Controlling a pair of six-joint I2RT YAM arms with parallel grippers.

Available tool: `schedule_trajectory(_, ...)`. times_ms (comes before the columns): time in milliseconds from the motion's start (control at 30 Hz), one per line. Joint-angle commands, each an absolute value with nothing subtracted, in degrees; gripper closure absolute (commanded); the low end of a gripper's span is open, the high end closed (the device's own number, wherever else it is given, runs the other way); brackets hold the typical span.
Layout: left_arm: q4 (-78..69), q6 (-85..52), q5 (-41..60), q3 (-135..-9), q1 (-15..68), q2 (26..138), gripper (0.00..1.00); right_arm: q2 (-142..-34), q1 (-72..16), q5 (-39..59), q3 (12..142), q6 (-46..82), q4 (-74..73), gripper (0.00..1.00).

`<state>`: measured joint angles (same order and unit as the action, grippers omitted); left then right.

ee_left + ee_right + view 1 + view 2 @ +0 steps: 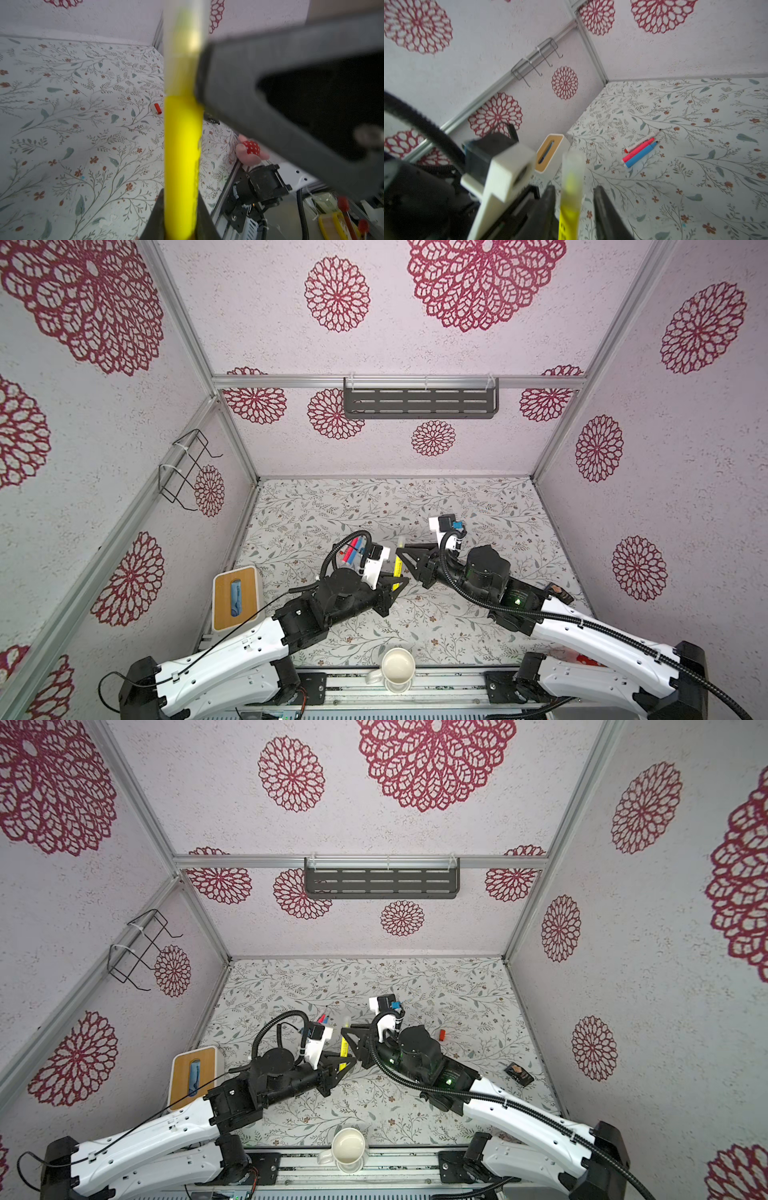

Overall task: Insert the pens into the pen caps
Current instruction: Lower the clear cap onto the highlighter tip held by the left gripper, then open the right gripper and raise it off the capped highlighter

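**A:** Where do we have the slim yellow plastic marker pen (pixel 181 145)?

**B:** Our left gripper (pixel 180 209) is clamped on its barrel low down, and holds it clear of the floral tabletop (pixel 457 622). Its long axis runs straight from that claw toward the right one. The stubby clear plastic cap (pixel 572 164) sits over the tip and may not be fully seated yet.

**A:** And our right gripper (pixel 574 193)?

**B:** Its jaws are parted, one on each side of the cap's lower part, and they hold nothing. We see a gap on both sides.

**A:** So what does the coming move turn on?

**B:** Keeping to that axis. We judge that the right claw should close on the cap.

**A:** And after that?

**B:** The three remaining pens (pixel 639 150), white-and-red, pink and blue, lie side by side and touching on the table beyond our left arm. Their tips point away from us, and the left arm is nearer to them. The small red cap (pixel 442 1034) lies on the right arm's side, well apart from them.
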<state>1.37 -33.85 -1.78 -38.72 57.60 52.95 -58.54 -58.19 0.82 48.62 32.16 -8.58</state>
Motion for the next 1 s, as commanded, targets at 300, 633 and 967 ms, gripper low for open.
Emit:
schedule_trajectory(300, -1.98, -33.40, -5.54, -37.93, 57.67, 50.59, 1.00, -49.66, -58.76, -0.82, 51.64, 28.59, -3.13, 0.24)
schedule_trajectory(633, -1.58, -32.63, -7.83, -37.79, 59.99, 51.28, 1.00, -55.94, -58.24, -7.63, 67.14, 24.85, 10.69, 0.23)
schedule_trajectory(967, -1.51, -31.35, -12.29, -38.91, 63.86, 52.95, 1.00, -68.87, -56.32, -3.06, 82.73, 23.95, 19.77, 0.31)
